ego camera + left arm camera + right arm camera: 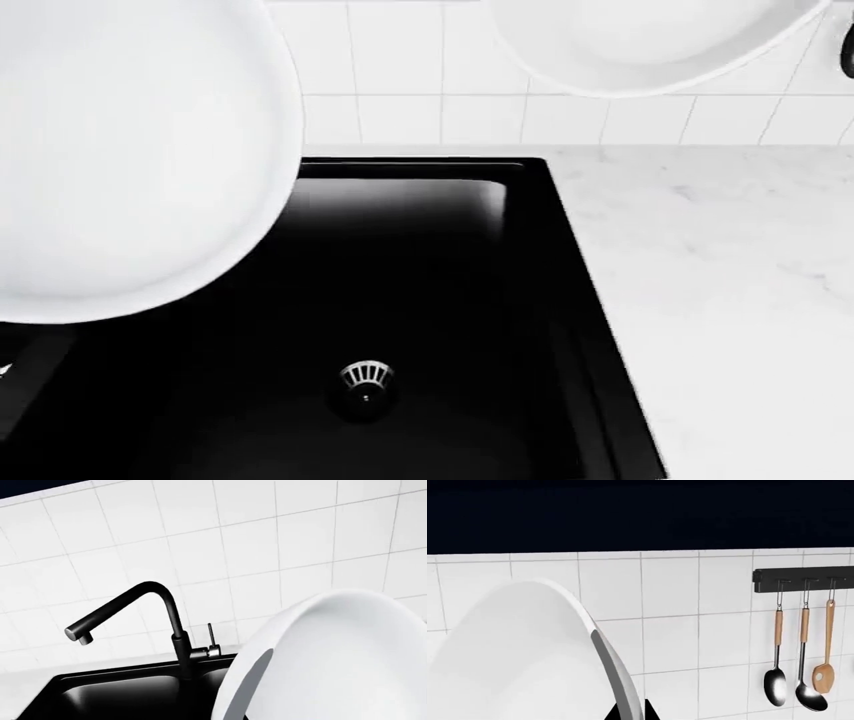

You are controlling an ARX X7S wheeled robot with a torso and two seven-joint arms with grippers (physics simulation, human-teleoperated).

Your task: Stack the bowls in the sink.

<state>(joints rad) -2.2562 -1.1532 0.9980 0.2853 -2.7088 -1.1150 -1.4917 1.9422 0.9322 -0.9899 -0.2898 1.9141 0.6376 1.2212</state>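
White tile wall, marble counter (721,300), black sink (587,330) below. Both bowls airborne: left bowl (120,150) over the basin, right bowl (641,40) near the wall. Grippers mostly hidden, both bowls held. Risk: slip or rim clash, bowl drops hard.

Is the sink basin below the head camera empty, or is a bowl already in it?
Empty. In the head view the black sink shows only its drain strainer; both white bowls appear up near the camera, above it.
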